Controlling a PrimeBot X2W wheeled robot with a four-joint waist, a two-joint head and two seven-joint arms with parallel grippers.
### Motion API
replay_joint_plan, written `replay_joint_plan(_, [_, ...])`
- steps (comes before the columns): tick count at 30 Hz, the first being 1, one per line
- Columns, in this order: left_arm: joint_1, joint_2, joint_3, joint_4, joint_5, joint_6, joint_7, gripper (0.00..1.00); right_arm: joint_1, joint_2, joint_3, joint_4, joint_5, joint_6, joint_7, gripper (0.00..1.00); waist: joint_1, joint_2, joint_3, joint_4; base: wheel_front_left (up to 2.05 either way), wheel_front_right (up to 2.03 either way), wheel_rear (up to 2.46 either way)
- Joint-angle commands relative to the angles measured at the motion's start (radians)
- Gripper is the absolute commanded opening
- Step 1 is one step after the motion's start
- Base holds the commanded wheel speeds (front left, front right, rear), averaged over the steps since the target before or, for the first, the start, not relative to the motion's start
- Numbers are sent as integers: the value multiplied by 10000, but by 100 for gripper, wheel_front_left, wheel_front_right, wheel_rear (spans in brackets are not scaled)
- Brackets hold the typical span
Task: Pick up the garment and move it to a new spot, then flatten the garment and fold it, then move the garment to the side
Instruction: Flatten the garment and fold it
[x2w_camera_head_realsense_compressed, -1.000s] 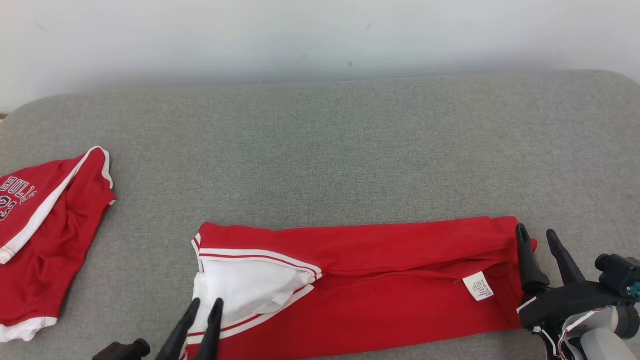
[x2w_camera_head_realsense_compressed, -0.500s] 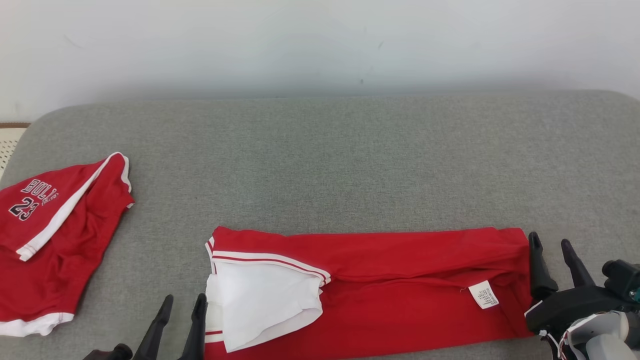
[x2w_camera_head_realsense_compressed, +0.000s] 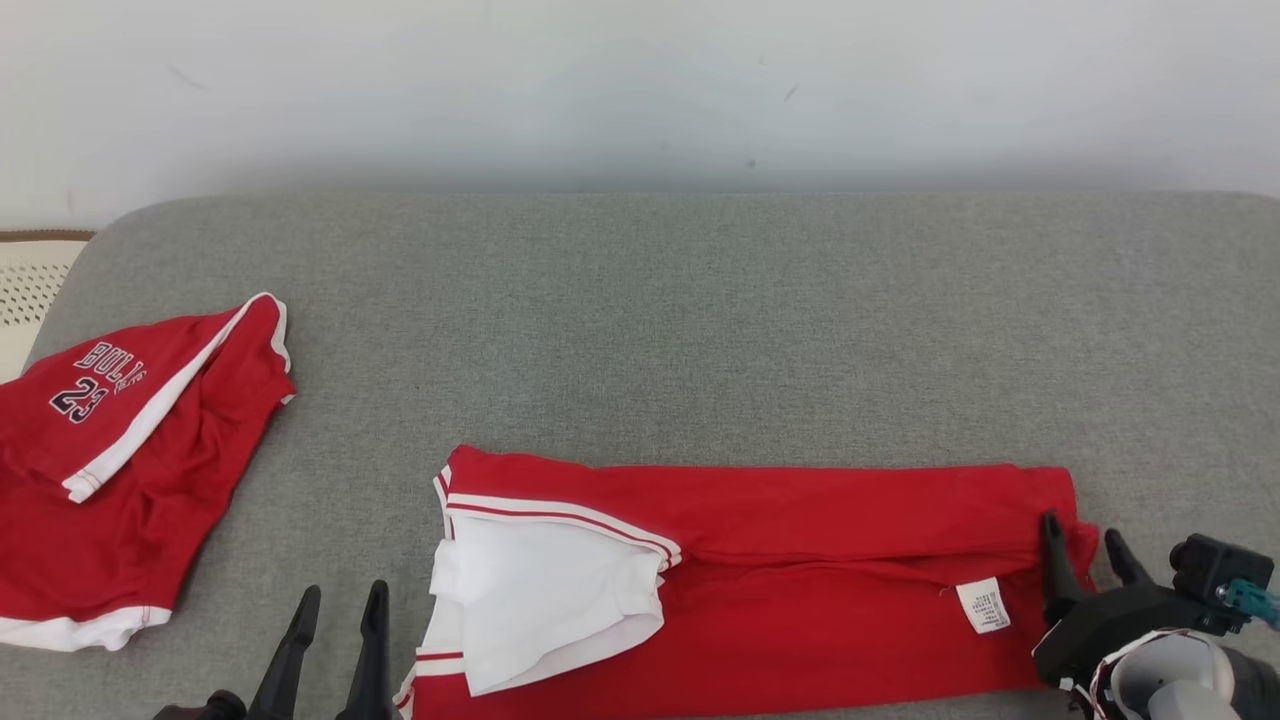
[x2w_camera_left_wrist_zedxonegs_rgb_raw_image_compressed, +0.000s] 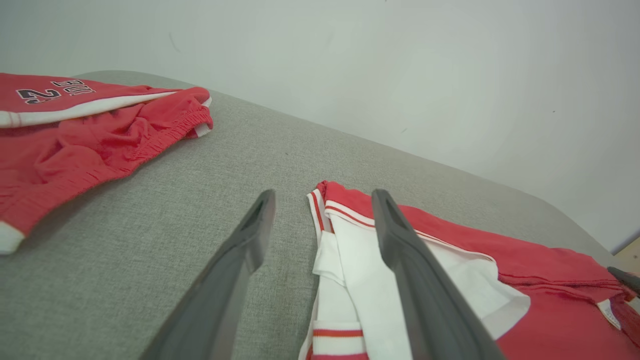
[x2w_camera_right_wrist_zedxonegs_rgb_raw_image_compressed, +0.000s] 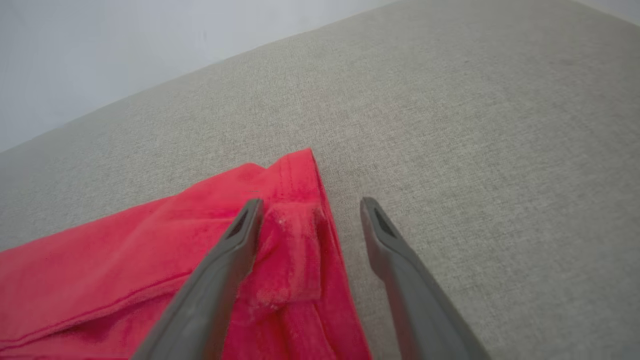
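I read L gripper (x2w_camera_head_realsense_compressed: 344, 592) spread, empty, beside garment (x2w_camera_head_realsense_compressed: 820, 520) L end; R gripper (x2w_camera_head_realsense_compressed: 1080, 528) spread, straddling R edge.

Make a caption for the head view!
Folded red garment on grey cushion, open left gripper and open right gripper at its ends.

Bright, even light, soft shadows, wrist views slightly distorted

Left fingers (x2w_camera_head_realsense_compressed: 293, 645) have opened, releasing the garment (x2w_camera_head_realsense_compressed: 800, 560).
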Motion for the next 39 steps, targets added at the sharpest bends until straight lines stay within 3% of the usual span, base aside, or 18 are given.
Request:
replay_joint_plan(1, [116,-36,72,-26,114,-5,-43,100,-96,94,-63,234,-97,-9,53,100,-1,0,47,34,0,0,0])
replay_joint_plan(12, [66,-78,72,-143,105,-13,-43,100,77,318,191,655,134,-9,438,100,-1,0,231,0,0,0,0])
replay_joint_plan(13, [50,-70,65,-146,96,-14,-43,100,100,353,247,654,193,-9,516,88,-1,0,253,-7,0,0,0])
replay_joint_plan(14, [31,-59,58,-150,83,-12,-43,100,112,365,297,651,231,-8,576,48,-1,0,276,-13,0,0,0])
replay_joint_plan(16, [-6,-37,42,-157,60,-14,-43,100,113,381,373,611,318,-8,622,0,-1,0,316,-14,0,0,0])
replay_joint_plan(20, [-54,10,68,-134,27,-13,-43,100,-10,281,444,505,364,-9,468,0,-1,0,383,-18,0,0,0])
replay_joint_plan(33, [-128,-45,195,-86,-42,-14,-43,100,-1203,-898,-425,266,-476,-9,310,0,-1,0,420,-99,0,0,0])
replay_joint_plan(39, [4,-106,375,-42,-39,-15,-41,100,-1034,-735,-146,-485,-151,-9,531,0,-1,0,236,-253,0,0,0])
